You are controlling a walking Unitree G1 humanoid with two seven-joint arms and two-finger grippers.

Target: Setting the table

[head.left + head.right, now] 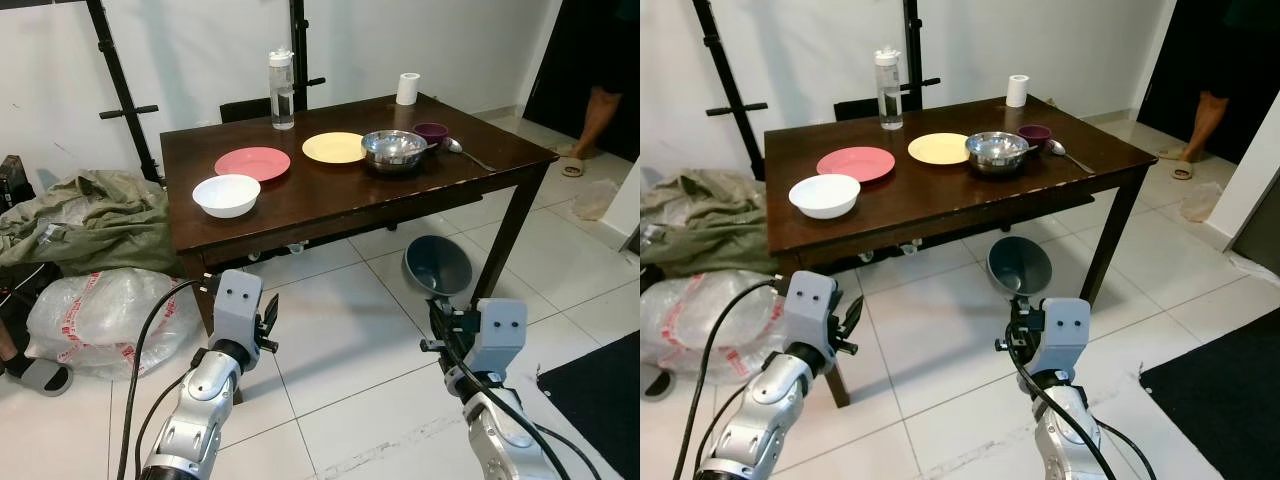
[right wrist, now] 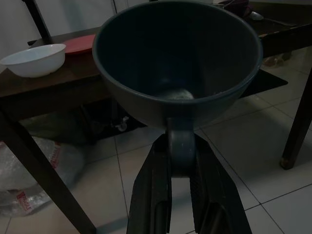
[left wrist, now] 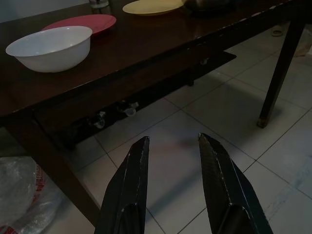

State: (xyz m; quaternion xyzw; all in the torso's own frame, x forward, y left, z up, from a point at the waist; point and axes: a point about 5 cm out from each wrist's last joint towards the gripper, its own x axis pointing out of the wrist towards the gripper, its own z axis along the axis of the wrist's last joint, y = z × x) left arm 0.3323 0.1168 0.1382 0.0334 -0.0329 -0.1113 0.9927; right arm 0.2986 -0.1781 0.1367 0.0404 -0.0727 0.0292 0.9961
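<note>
My right gripper (image 2: 180, 163) is shut on the handle of a dark grey-blue bowl (image 1: 437, 265), held in the air below and in front of the dark wooden table (image 1: 330, 195). On the table lie a white bowl (image 1: 226, 194), a pink plate (image 1: 252, 162), a yellow plate (image 1: 334, 147), a steel bowl (image 1: 394, 149), a small purple bowl (image 1: 431, 131) and a spoon (image 1: 455, 146). My left gripper (image 3: 173, 151) is open and empty, low over the tiled floor before the table's left corner.
A clear water bottle (image 1: 282, 90) and a white paper roll (image 1: 407, 88) stand at the table's far edge. Clothes (image 1: 85, 215) and a plastic bag (image 1: 110, 310) lie on the floor at left. A person's leg (image 1: 597, 110) is at the doorway, far right. Black stand poles (image 1: 120, 80) lean behind.
</note>
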